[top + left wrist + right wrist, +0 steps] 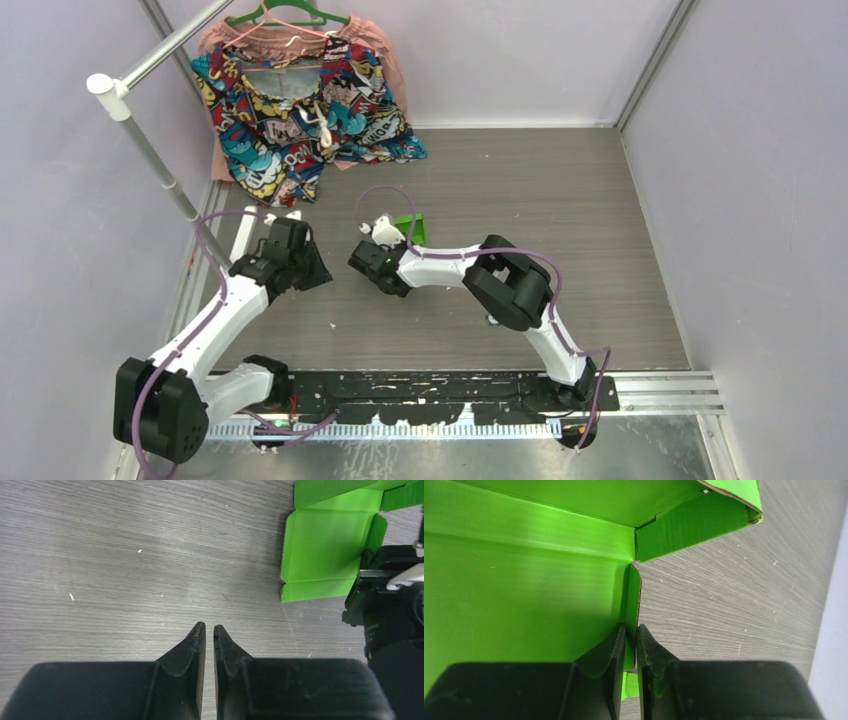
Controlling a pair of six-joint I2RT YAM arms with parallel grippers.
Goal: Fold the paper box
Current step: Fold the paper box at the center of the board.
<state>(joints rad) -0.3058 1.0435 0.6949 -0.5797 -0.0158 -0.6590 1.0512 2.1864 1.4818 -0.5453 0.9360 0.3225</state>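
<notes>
The right gripper point(631, 636) stands narrow astride a side flap of the paper box point(524, 595), which fills the frame's left (pinching or not, I cannot tell). The card looks light, thin and easily creased, so grip beside the fold lines. The left gripper point(209, 630) is nearly closed and empty.

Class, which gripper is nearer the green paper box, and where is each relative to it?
Right. The right gripper is closed on a side flap of the paper box; the left gripper hangs over bare table, apart from the box.
</notes>
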